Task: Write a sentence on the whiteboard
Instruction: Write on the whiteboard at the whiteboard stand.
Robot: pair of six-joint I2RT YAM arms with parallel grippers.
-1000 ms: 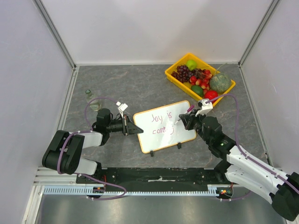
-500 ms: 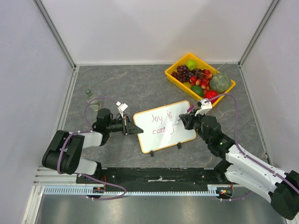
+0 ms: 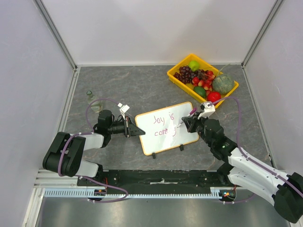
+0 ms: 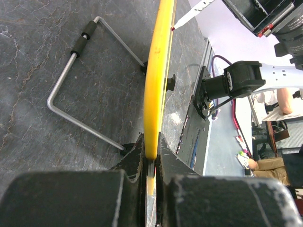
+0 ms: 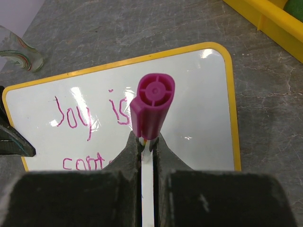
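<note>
The whiteboard [image 3: 163, 142] stands tilted on the table, its frame yellow in the wrist views. My left gripper [image 3: 137, 131] is shut on its left edge [image 4: 158, 71]. The sentence [image 3: 163, 125] reads "Joy is" [image 5: 90, 113] on the top line, with "cont" and a further stroke below. My right gripper [image 3: 189, 124] is shut on a white marker with a magenta end [image 5: 151, 106]. The marker's tip [image 4: 189, 16] rests at the board's face, right of the second line. The jaws hide the writing under them in the right wrist view.
A yellow tray [image 3: 176, 79] of fruit sits at the back right, close behind the right arm. A small glass bottle [image 3: 92, 100] stands at the left, behind the left arm. The board's wire stand [image 4: 80, 85] rests on the table behind it. Walls close in three sides.
The right gripper with the marker has shifted very slightly over the second line. The left gripper and the board have not moved.
</note>
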